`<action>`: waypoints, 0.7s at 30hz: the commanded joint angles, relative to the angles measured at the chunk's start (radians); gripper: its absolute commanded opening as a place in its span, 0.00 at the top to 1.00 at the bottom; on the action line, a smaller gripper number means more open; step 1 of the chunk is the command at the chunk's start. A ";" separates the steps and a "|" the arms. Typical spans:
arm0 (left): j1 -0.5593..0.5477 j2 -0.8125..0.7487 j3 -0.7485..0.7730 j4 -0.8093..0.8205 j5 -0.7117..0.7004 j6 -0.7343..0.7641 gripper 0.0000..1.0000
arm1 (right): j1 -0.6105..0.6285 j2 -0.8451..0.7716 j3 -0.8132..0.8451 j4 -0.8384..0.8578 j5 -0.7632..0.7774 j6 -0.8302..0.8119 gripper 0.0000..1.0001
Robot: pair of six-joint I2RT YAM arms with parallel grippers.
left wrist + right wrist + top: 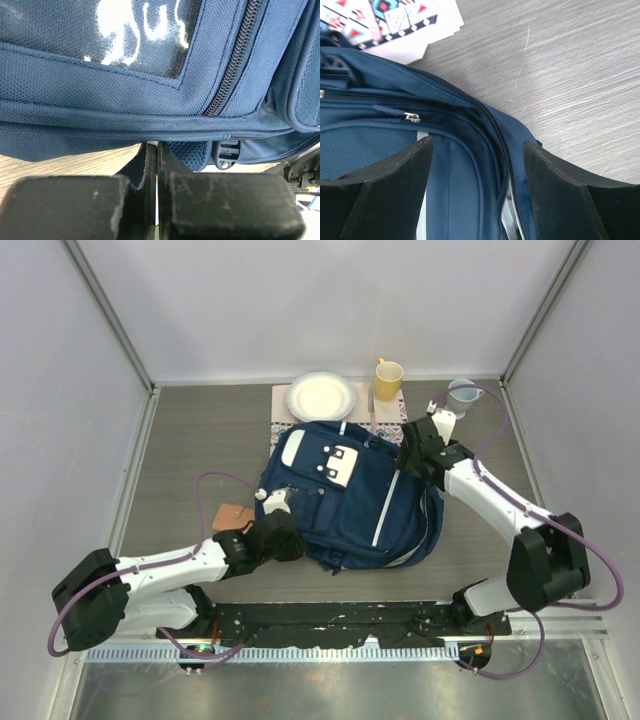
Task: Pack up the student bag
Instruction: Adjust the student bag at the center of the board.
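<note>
Right hand (477, 150) wide open over the zip of the student bag (350, 495) (left hand (157, 160) tight shut at its seam)

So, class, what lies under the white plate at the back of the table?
A pale patterned mat lies under the plate; the part the plate covers cannot be seen.

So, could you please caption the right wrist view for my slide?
Right pincer open over the student bag, patterned placemat corner on the table beyond.
</note>
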 commanded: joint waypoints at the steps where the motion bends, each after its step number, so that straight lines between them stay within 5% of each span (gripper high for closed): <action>1: -0.011 0.001 0.048 0.061 0.000 -0.016 1.00 | 0.004 -0.237 0.022 -0.010 0.111 -0.005 0.21; 5: -0.011 0.004 0.068 0.050 -0.011 -0.004 1.00 | 0.003 -0.443 -0.028 -0.067 0.033 0.035 0.20; 12: -0.011 0.021 0.125 0.009 -0.031 0.022 1.00 | 0.013 -0.715 -0.286 -0.047 -0.445 0.178 0.20; 21: -0.011 0.002 0.137 0.012 -0.054 0.020 1.00 | 0.043 -0.911 -0.378 -0.198 -0.454 0.177 0.17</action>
